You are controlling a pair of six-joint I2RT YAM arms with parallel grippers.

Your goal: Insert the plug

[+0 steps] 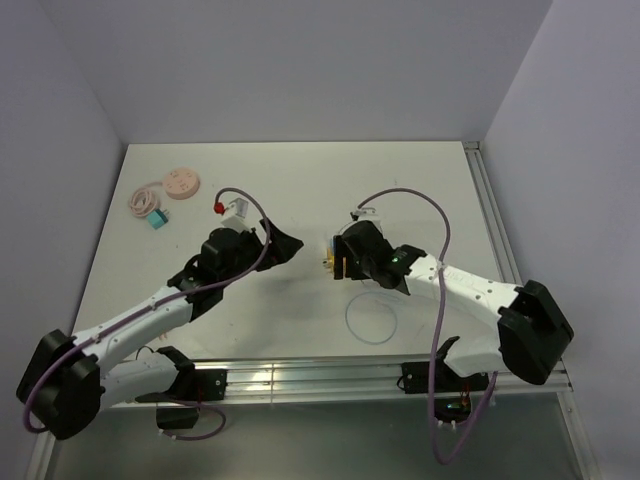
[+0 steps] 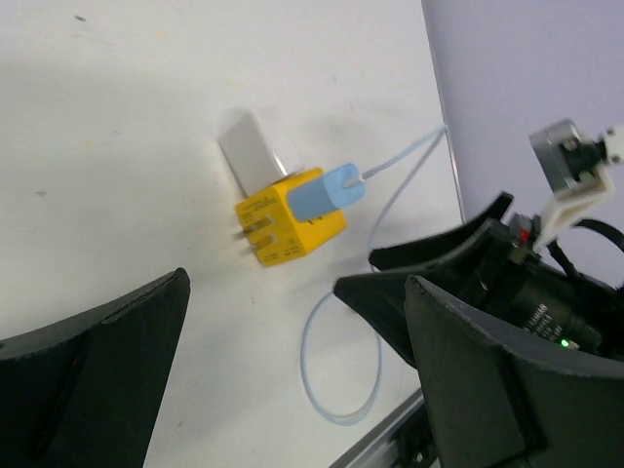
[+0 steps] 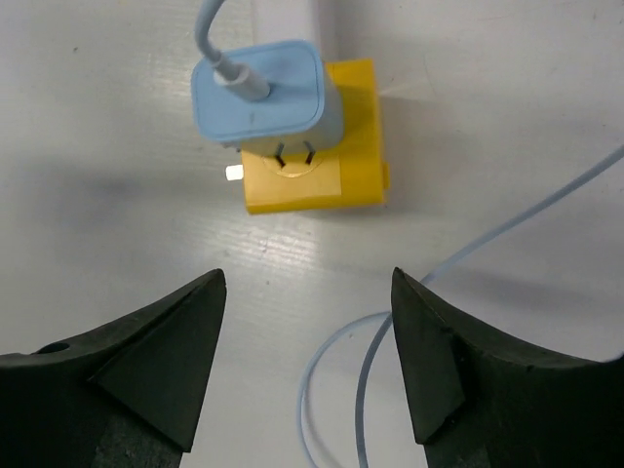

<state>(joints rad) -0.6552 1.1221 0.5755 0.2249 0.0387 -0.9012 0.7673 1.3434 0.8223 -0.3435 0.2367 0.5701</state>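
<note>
Right fingers (image 3: 156,361) and left fingers (image 2: 88,370) both stand spread, holding nothing. Just beyond them the blue plug (image 3: 265,93) sits in the yellow adapter (image 3: 322,175), lying on the tabletop (image 3: 507,97) between the arms — cable (image 2: 304,361) looping nearby.

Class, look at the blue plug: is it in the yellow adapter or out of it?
In. The blue plug sits flush against the yellow adapter, no gap showing between them.

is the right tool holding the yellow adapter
No, the right tool stands open and empty, short of the yellow adapter lying on the table.
</note>
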